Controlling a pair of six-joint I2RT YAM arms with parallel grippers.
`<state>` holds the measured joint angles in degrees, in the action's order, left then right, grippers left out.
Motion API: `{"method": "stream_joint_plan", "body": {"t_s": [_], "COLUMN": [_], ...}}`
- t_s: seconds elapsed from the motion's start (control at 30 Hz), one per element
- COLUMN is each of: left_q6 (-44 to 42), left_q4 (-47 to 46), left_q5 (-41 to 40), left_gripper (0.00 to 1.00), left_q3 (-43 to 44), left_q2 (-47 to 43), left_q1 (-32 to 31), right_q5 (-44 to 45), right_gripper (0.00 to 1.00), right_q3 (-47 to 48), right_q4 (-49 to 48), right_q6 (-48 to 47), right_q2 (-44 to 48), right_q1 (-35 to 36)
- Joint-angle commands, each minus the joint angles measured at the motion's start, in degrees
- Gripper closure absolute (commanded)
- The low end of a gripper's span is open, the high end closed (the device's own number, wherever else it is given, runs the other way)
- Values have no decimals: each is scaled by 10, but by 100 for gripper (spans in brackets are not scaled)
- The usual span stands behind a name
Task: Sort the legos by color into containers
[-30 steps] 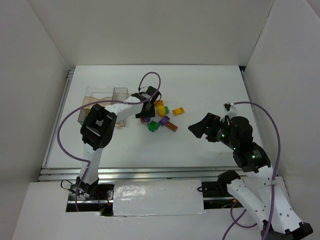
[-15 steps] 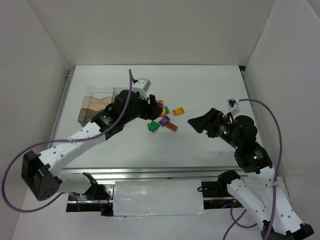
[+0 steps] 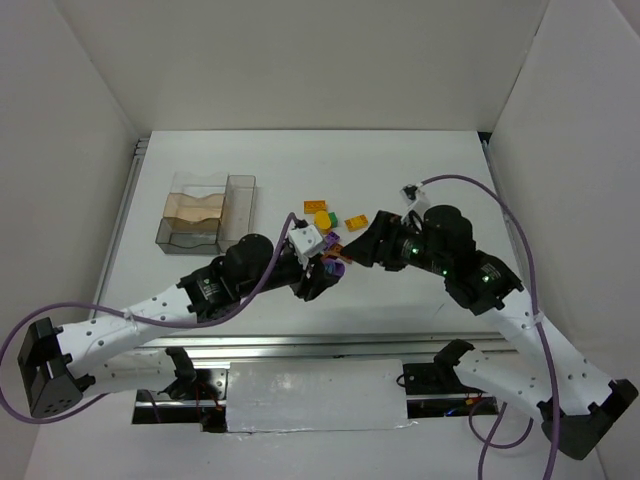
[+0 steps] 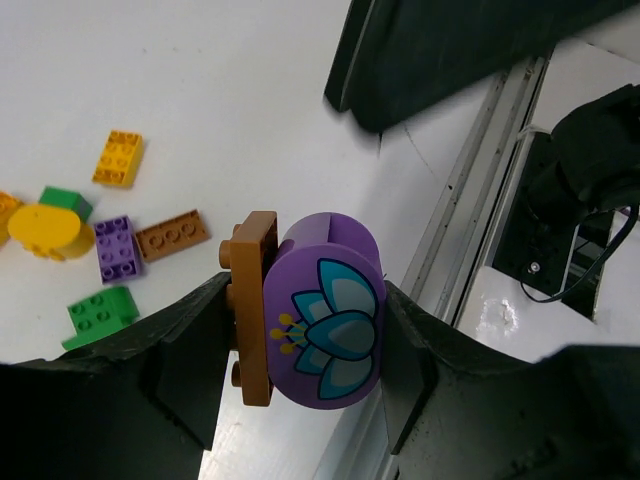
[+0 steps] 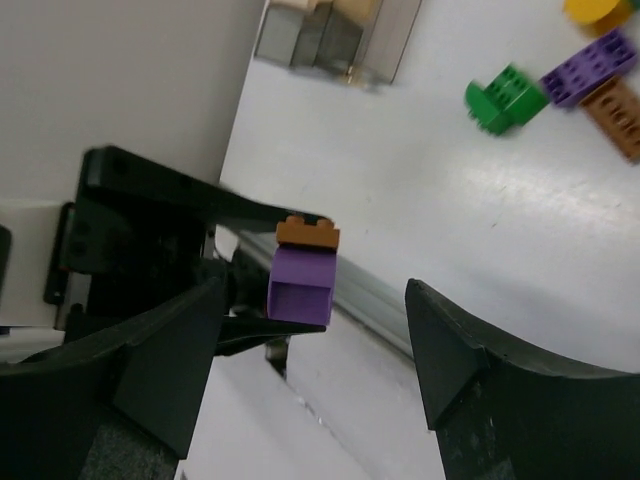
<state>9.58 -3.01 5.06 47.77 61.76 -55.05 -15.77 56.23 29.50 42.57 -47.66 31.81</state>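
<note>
My left gripper (image 3: 328, 268) (image 4: 305, 340) is shut on a purple lego (image 4: 325, 335) printed with a blue flower, with a brown plate (image 4: 255, 300) stuck to one side; it hangs above the table's front middle. My right gripper (image 3: 362, 248) (image 5: 316, 292) faces it, open, and the purple lego (image 5: 303, 275) sits in front of its spread fingers without touching them. Loose legos lie behind: a yellow brick (image 4: 119, 158), a round yellow one (image 3: 323, 218), two green ones (image 5: 503, 98) (image 4: 66, 201), a purple one (image 5: 590, 65) and a brown one (image 4: 172, 234). The clear containers (image 3: 205, 212) stand at the far left.
A metal rail (image 3: 300, 345) runs along the table's front edge, with a white cover (image 3: 315, 395) below it. White walls close in the left, back and right. Purple cables loop off both arms. The wider container holds something tan.
My left arm has swung from the lego pile to the front middle, carrying the purple lego. My right gripper has moved left toward it and its jaws have narrowed.
</note>
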Motion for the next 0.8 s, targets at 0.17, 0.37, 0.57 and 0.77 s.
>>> {"method": "stream_joint_plan", "body": {"t_s": [0.17,0.37,0.57,0.77], "left_q6": [-82,-84,-90,-57], "left_q4": [-17,-24,-12,-13], "left_q5": [-18,-37,-47,-48], "left_gripper": [100,100,100,15], "left_q3": [65,65,72,74], "left_q2": [38,28,22,15], "left_q1": [-41,-53,-57,-59], "right_q5": [62,86,84,86], "right_gripper": [21,56,87,100], "right_q3": [-21,-22,-35,-111], "right_q4": [-19,-16,-30,-151], "right_q6": [23,17,14,-3], "right_q2": [-31,-47,-46,-10], "right_q1": [126,145,146,145]}}
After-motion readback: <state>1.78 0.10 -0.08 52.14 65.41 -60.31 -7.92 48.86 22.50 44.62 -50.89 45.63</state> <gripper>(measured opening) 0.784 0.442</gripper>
